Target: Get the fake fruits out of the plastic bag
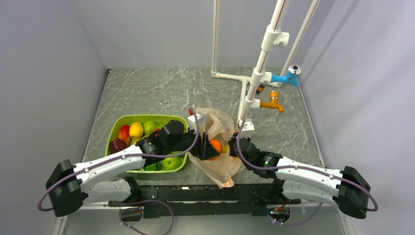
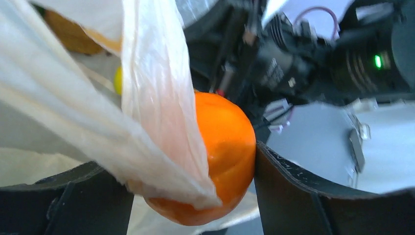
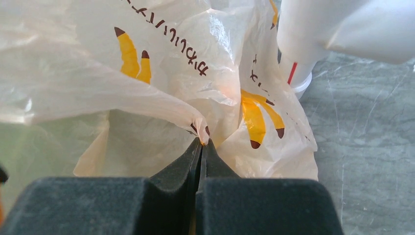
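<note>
The left gripper (image 2: 195, 188) was clamped on the orange (image 2: 227, 147), one dark finger (image 2: 293, 191) pressed against its side and the other set behind a fold of bag film draped over the fruit. From that wrist view it was hard to be sure the far pad met the fruit through the film, though it looked like a firm hold. The right gripper (image 3: 201, 147) had its jaws fully together, pinching a thin lip of the plastic bag (image 3: 147, 73) at the very tips.

From above, the two grippers met over the bag's open mouth, in the middle of the table (image 1: 147, 88). The orange sat at that mouth, between the left fingers and not yet free of the film. The bag lay crumpled between the arms, just beside the green tub (image 1: 115, 129) and near the foot of the white pipe frame (image 1: 264, 73).

As a judgement, the task was at an early or middle stage. One fruit was gripped and part way out, still to be lifted clear and set down. A small yellow patch (image 2: 117, 81) showed deeper in the bag, and the rest of the contents were hidden. The tub held several fruits, but nothing showed whether any of them counted toward the task
</note>
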Robot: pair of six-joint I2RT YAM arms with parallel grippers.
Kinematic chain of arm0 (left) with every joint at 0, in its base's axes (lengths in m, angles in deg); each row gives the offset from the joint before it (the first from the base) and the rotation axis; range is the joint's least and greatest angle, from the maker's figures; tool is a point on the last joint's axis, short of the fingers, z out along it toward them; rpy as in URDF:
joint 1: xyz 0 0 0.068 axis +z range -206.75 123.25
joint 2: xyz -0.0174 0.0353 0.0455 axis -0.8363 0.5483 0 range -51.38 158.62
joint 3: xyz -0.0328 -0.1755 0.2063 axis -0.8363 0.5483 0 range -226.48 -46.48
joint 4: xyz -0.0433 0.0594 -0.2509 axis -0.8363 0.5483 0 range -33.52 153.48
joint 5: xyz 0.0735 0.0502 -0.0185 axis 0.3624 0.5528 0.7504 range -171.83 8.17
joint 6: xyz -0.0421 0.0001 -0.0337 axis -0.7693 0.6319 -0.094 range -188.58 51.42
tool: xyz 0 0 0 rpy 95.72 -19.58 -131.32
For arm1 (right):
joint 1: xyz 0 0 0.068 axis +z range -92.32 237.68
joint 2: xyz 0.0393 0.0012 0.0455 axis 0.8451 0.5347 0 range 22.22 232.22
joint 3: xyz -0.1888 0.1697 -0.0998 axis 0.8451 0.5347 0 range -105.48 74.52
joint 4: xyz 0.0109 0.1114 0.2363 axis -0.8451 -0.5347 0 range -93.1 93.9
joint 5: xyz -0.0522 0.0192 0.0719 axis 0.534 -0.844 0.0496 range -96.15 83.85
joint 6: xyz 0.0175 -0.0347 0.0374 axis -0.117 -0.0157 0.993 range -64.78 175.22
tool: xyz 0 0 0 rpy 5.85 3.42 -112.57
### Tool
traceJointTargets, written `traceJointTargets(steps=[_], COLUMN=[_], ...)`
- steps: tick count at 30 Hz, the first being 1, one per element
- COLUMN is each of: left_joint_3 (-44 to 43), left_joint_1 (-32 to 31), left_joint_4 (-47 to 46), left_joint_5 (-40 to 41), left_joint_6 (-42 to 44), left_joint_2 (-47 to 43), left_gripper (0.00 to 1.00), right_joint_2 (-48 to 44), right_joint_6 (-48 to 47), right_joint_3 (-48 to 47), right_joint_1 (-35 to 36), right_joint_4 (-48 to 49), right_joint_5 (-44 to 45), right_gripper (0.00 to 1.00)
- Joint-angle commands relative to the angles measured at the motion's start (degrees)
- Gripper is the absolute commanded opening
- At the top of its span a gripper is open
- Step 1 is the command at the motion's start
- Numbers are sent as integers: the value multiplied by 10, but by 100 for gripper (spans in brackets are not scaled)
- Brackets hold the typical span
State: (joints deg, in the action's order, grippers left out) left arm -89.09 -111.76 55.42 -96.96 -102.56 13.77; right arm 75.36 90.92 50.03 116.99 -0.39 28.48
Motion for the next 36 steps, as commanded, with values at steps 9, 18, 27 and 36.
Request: traceJointTargets(steps=[9,18,27,36], left_joint_3=[-18,-88,-107,-35], left_joint_1=[-1,-1,-1,114], left_joint_4=[199,425,654,587], left_joint_5=[64,291,564,563], left_joint_6=[21,-21,-226,-200], left_joint_2=[-250,-333,-275,-225], left_gripper=[0,0,0,0], right_joint_2=[-4,-5,17,23], right_joint_6=[7,-4,-18,-14], right_joint_3=[-41,-39,-42,-50], right_joint_1=[-35,-36,-36,-37], right_joint_4=[-23,-15,7,-5], right_joint_5=[43,14,-11,-19], right_gripper=[0,0,0,0])
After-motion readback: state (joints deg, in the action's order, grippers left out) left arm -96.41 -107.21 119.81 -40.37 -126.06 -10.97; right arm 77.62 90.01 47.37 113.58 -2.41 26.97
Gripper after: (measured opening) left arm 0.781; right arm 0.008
